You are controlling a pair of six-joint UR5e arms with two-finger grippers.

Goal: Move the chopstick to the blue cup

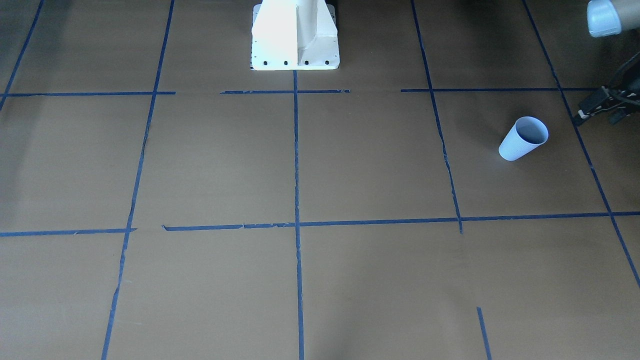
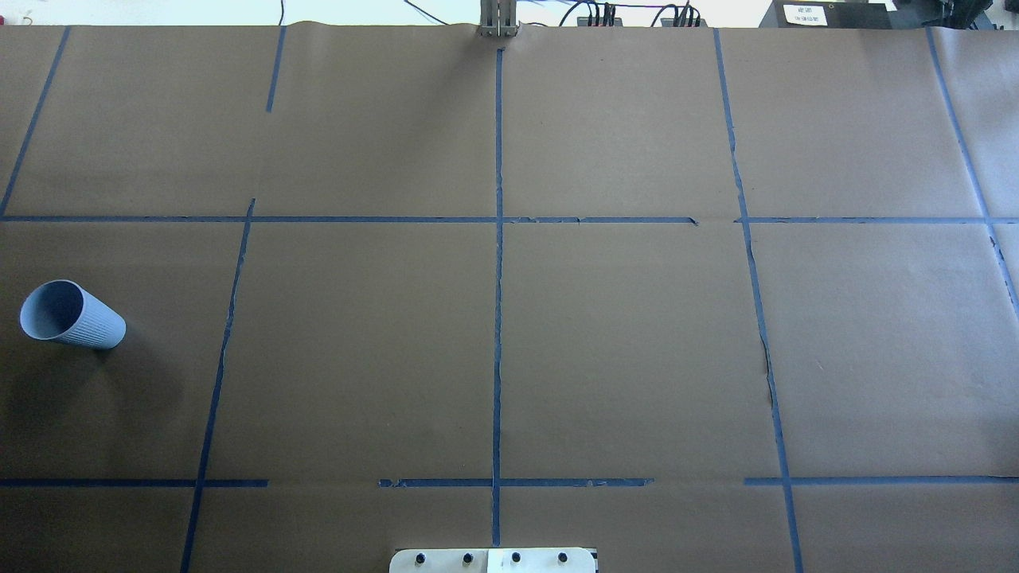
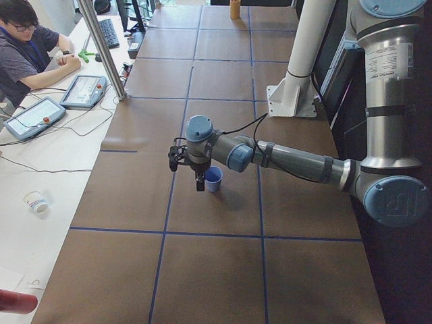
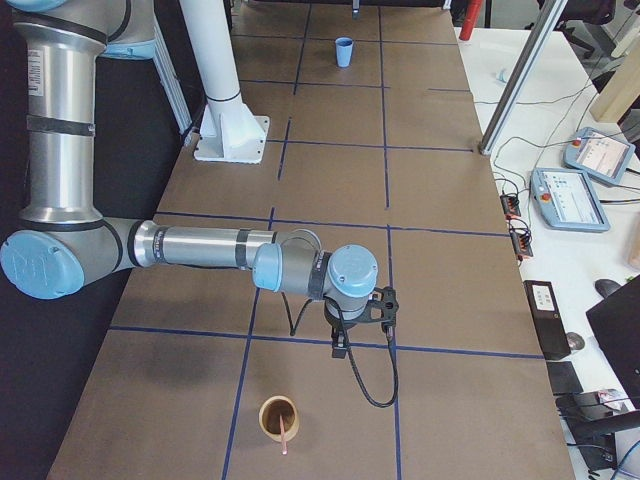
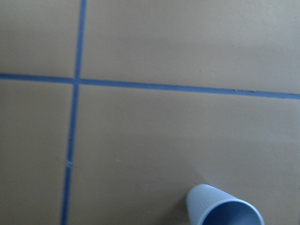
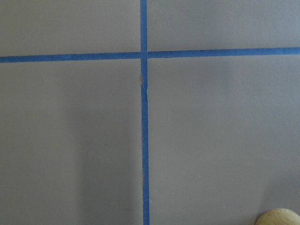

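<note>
Left tool (image 1: 597, 118) near upright blue cup (image 1: 523, 138), chopstick (image 4: 285, 436) seemingly in tan cup (image 4: 277, 408)

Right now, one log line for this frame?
chopstick: in tan cup | blue cup: upright, empty | left gripper: near blue cup, state unclear | right gripper: near tan cup, state unclear

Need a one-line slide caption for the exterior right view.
Right gripper hovers over the table near a tan cup holding the chopstick; the blue cup stands far off.
</note>
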